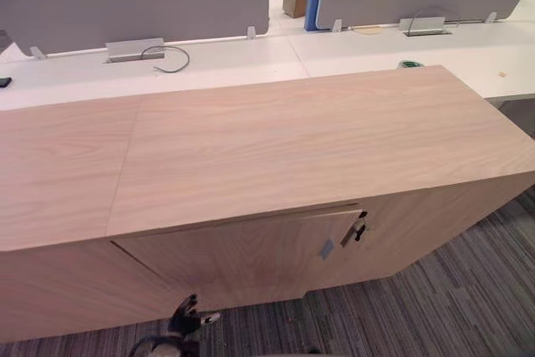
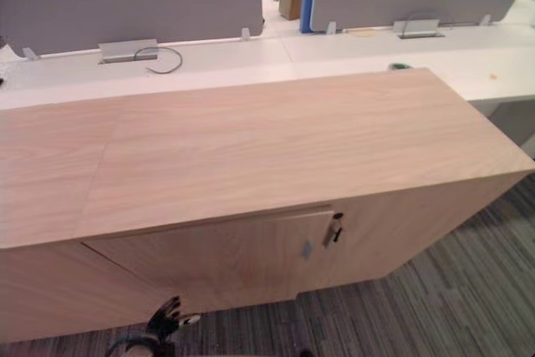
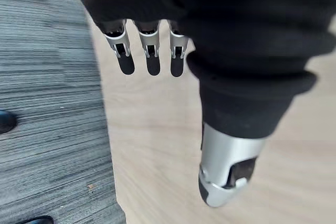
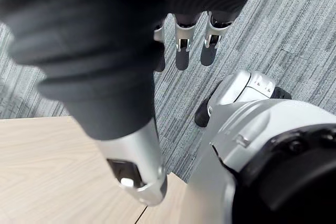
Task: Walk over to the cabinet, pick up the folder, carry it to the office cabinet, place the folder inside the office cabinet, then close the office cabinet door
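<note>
Wooden cabinet (image 1: 276, 140) ahead, door (image 1: 242, 261) at six o'clock, left hand (image 1: 188, 319) below, fingers (image 3: 152, 61) straight, empty, right hand (image 4: 182, 43) likewise over carpet (image 4: 273, 40)

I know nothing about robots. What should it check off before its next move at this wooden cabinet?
1. Nearness to the cabinet: ok, it stands right before the robot.
2. State of the left robot hand: ok, fingers straight, holding nothing.
3. State of the right robot hand: ok, fingers straight, holding nothing.
4. Whereabouts of the folder: cannot tell.
5. Whether the door is fully shut: cannot tell; its handle faces the robot.
</note>
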### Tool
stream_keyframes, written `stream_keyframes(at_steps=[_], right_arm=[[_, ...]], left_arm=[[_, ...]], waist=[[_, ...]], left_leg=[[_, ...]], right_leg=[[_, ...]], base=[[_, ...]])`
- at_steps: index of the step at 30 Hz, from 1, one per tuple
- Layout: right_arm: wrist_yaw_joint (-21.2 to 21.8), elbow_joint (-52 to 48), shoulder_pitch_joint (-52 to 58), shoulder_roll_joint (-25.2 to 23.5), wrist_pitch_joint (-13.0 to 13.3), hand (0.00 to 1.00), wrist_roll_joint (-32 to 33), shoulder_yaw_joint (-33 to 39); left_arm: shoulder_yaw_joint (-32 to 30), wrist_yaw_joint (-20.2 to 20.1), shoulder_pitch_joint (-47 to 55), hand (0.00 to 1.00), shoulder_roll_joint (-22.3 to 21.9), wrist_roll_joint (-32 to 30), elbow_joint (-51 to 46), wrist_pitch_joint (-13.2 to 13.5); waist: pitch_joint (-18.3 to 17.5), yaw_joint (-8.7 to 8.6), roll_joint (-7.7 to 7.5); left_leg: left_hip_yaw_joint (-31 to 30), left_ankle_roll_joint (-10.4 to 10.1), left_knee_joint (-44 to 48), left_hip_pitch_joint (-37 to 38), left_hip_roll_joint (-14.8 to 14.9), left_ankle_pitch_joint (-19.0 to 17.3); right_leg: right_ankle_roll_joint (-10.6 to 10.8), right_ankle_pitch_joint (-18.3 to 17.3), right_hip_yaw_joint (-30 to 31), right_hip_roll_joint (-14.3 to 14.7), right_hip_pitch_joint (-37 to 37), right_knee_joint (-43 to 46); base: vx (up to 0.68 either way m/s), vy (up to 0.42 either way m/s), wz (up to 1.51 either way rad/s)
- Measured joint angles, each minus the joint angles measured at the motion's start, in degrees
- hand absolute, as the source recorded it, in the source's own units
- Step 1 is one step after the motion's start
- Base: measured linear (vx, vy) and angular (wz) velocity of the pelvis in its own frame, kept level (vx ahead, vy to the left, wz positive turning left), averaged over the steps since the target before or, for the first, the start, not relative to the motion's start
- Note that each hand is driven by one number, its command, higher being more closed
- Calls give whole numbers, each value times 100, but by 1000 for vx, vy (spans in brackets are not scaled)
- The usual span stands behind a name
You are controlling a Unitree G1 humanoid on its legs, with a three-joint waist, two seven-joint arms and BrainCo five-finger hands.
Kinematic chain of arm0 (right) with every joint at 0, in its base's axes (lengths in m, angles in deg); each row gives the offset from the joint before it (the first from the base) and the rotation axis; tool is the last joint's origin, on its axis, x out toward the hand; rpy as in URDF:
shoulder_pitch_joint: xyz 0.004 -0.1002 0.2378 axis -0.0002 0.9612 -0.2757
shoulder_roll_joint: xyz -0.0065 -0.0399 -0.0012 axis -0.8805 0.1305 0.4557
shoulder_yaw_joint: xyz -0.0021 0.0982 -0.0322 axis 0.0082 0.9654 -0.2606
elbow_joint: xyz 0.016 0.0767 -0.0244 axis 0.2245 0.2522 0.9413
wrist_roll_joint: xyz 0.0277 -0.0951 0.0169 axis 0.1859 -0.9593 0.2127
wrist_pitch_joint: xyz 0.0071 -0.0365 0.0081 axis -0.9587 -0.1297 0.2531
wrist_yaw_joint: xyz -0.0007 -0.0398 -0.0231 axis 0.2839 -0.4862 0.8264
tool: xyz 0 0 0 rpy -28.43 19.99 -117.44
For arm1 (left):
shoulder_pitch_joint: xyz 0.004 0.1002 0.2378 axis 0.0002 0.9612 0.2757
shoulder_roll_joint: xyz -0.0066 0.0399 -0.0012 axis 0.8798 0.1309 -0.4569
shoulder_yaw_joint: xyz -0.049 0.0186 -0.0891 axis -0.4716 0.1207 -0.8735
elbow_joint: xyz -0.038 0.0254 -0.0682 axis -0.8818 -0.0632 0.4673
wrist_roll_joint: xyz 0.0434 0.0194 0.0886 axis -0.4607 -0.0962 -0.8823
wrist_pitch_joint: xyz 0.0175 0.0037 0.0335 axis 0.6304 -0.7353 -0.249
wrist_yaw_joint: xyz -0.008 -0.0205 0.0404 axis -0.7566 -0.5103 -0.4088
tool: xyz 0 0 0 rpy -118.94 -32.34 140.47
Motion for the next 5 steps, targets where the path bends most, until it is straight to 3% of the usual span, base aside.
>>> stream_keyframes(at_steps=[5], right_arm=[[2,85,-2,55,36,0,8,-243]], left_arm=[[-529,-38,241,0,-72,857,772,-97]], waist=[[-55,70,-93]], left_leg=[[-13,-23,-145,-8,-2,127]], right_leg=[[23,74,-149,-3,-4,-105]], base=[[-110,-6,3]])
